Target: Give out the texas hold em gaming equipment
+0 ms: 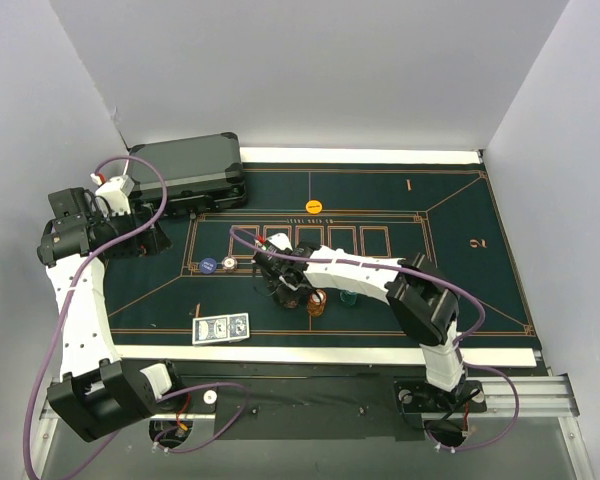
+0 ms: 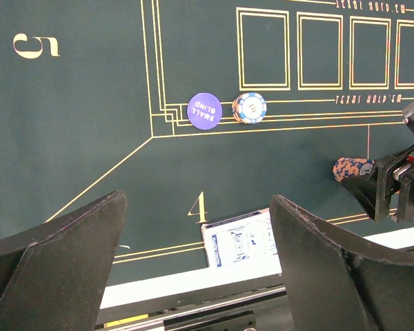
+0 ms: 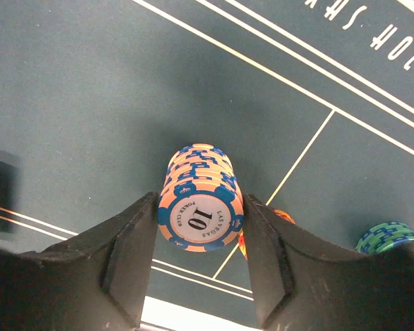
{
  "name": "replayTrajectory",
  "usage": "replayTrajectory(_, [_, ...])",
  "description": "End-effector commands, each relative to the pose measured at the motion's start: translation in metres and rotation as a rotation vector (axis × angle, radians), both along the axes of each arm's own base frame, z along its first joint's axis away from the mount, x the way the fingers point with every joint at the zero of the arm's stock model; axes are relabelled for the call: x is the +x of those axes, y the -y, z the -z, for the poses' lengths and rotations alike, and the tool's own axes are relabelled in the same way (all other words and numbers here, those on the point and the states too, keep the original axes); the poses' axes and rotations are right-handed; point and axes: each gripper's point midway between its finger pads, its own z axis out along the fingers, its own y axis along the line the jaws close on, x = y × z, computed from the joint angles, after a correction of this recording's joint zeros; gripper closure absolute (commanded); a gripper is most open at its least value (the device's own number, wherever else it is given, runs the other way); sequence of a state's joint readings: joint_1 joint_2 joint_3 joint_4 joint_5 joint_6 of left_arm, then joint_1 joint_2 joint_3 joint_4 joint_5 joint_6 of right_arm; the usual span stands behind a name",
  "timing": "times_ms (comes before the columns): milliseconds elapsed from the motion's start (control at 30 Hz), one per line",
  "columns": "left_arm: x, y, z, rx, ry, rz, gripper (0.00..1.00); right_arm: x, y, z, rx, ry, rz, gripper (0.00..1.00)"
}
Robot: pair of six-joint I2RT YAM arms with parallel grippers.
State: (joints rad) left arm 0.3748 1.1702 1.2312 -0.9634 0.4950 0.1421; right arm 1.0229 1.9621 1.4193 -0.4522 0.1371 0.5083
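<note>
orange chip stack between right jaws; green stack, cards nearby

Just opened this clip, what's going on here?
The right pincer is shut on a stack of orange 10 chips, held upright over the green poker felt. A green chip stack sits close by. The left pincer hangs open and empty over the felt's left part. A Small Blind button and a blue-and-white chip lie side by side, and blue-backed cards sit at the near edge.
</note>
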Motion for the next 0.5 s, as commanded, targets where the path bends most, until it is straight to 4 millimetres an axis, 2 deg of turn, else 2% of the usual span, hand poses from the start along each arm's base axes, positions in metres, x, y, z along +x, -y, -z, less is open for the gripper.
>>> replayTrajectory(0, [0.002,-0.004,-0.022,0.035,0.067,0.001,0.04,-0.008,0.006,0.007,-0.032,-0.022,0.002,0.55])
replayTrajectory(467, [0.000,-0.002,-0.020,0.034,0.068,0.006,0.04,-0.008,0.004,-0.013,0.001,-0.004,-0.008,0.58])
